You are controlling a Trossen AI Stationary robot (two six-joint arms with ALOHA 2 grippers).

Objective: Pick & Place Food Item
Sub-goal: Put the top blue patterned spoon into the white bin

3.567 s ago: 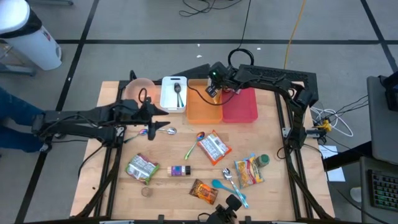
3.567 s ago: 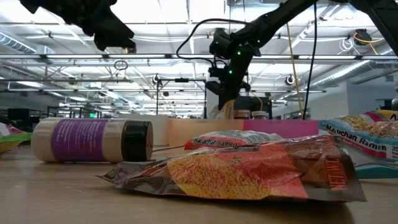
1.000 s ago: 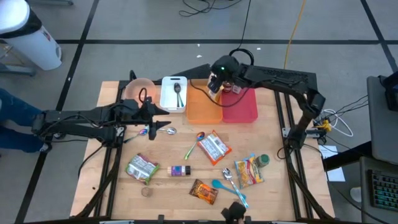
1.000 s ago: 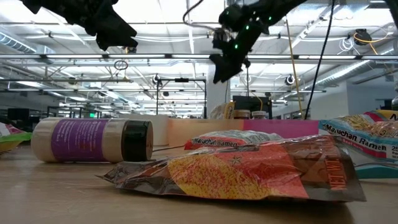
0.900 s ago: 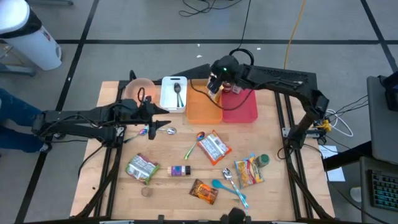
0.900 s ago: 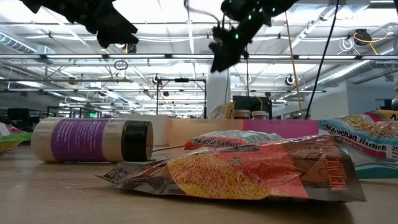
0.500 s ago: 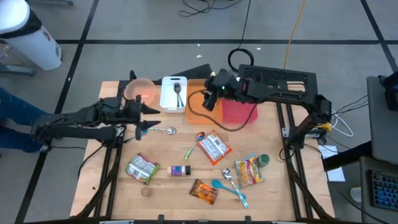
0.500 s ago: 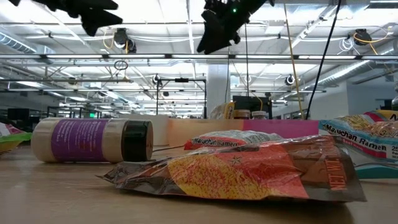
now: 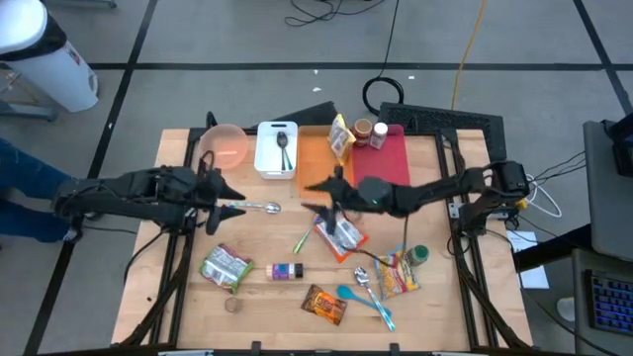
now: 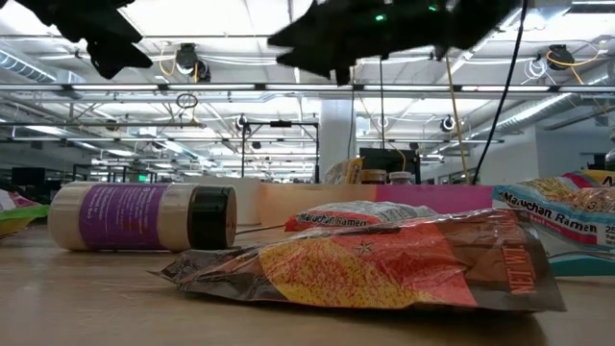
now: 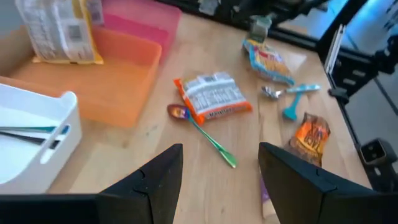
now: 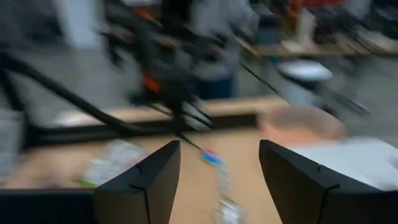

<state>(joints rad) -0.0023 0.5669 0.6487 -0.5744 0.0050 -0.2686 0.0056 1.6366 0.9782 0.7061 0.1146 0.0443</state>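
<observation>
Overhead, right arm stretched high above mid-table, gripper (image 9: 318, 196) open and empty, just beside ramen pack (image 9: 341, 235). Left arm reaching in level from the left, gripper (image 9: 220, 194) open, empty. Yellow packet (image 9: 341, 136) leaning in orange bin (image 9: 318, 164).

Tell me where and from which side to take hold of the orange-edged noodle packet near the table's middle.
Grip the noodle packet across its narrower width, coming straight down from above: it lies flat and tilted on the table, and a green spoon sits close to one end, so avoid that end.
</observation>
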